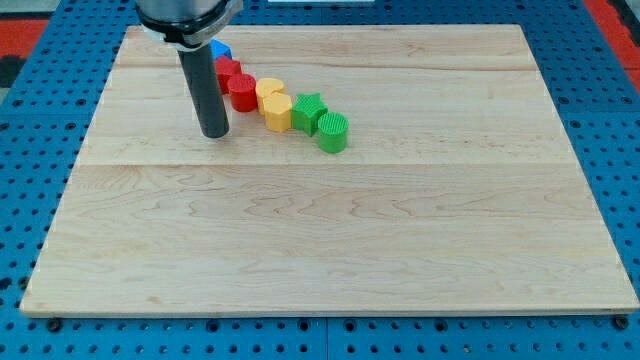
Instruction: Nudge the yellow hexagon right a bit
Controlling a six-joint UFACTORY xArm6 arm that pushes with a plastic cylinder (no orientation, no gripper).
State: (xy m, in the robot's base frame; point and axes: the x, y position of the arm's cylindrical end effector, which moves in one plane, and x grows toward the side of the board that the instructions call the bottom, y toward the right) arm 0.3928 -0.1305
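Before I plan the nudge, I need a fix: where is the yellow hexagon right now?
The yellow hexagon sits in the view's upper left, mid-row in a diagonal line of blocks, between the red block and the green star. My tip is to its left.

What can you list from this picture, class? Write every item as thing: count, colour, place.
Board: one, pale wood, fills most of the view.
Pegboard surface: one, blue, around the board.
Blue block: one, the view's top end of the diagonal row, partly hidden by the rod.
Red blocks: two, next down the row.
Yellow blocks: two, mid-row; which is the hexagon I cannot tell.
Green star: one, right of the yellow blocks.
Green cylinder: one, the row's lower right end.
Rod: one, dark, upright.
My tip: one, left of the row, apart from the blocks.
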